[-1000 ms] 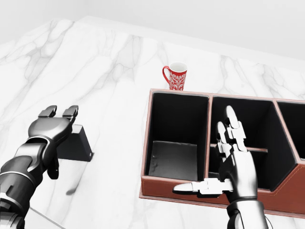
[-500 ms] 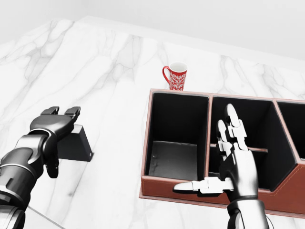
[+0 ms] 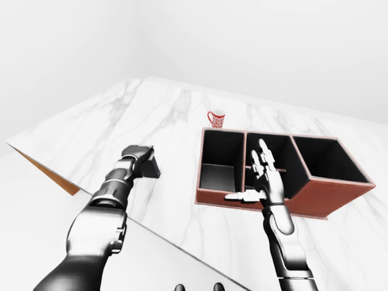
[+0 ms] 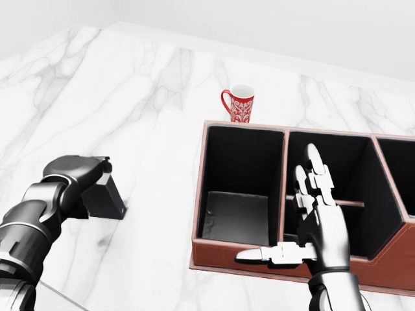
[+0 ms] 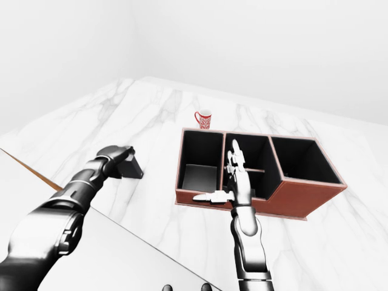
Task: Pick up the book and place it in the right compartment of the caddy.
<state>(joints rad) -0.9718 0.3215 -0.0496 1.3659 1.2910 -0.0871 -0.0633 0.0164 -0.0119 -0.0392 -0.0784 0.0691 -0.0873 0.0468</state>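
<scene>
The white marble desk [image 3: 170, 115] is wide and mostly bare; its near edge runs diagonally across the bottom of the left-eye view, and a brown side of it shows at the left corner. Much free surface lies between the book and the caddy, and also above them toward the far edge. The book [image 4: 104, 194], a dark block, stands on the desk at the left of the head view, well apart from the caddy. The left hand [image 4: 81, 175] is on the top of the book with its fingers curled over it, but I cannot tell if they really grip it. The caddy [image 3: 315, 197] is a brown leather box with black inside, and it has three main compartments in a row. The left compartment [image 4: 240, 188] holds nothing that I can see, only its dark floor. The middle one has a low divider across it. The right compartment [image 3: 327, 159] looks empty too. The right hand [image 4: 318, 220] hovers over the near wall of the caddy at the middle compartment, open, with fingers straight and the thumb out to the left. A red patterned mug [image 4: 240, 103] stands just beyond the far wall of the caddy.
</scene>
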